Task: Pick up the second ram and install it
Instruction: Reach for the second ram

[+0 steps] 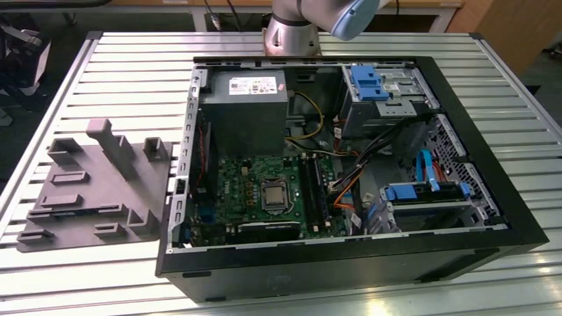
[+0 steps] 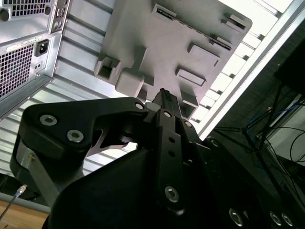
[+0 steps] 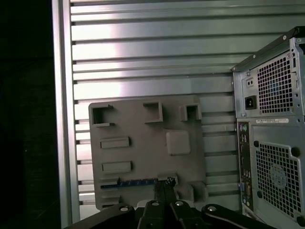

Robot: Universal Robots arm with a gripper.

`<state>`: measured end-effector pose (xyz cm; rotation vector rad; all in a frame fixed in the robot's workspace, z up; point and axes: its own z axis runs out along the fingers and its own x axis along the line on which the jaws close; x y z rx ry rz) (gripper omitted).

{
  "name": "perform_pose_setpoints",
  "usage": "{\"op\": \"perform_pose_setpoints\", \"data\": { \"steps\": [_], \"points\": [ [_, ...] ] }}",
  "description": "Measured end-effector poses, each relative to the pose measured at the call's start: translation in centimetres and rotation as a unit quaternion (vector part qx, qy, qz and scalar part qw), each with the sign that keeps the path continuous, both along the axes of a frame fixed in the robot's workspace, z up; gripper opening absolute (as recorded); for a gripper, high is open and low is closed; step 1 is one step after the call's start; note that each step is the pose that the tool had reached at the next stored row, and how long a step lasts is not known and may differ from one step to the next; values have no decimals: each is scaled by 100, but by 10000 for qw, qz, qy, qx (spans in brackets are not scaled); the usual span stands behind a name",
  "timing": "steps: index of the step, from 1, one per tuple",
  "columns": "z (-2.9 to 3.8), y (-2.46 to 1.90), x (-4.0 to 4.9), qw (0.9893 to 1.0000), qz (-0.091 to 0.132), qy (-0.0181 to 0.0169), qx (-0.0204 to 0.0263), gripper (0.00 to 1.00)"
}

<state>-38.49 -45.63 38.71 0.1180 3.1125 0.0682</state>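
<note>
- In the first wrist view, the second ram (image 3: 133,182) shows as a blue-green edge lying in the grey tray (image 3: 143,124). The exterior view looks into the open computer case (image 1: 351,164) beside that tray.
- The ram's end sits well below my gripper (image 3: 164,183).
- My fingers are pressed together, empty, aimed at the tray.
</note>
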Motion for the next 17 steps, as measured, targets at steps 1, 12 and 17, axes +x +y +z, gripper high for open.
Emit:
{"op": "perform_pose_setpoints", "data": {
  "steps": [1, 12, 17],
  "points": [
    [-1, -3, -2, 10000, 0, 0, 0, 11],
    [-23, -44, -13, 10000, 0, 0, 0, 11],
    [-37, -72, -17, 10000, 0, 0, 0, 11]
  ]
}}
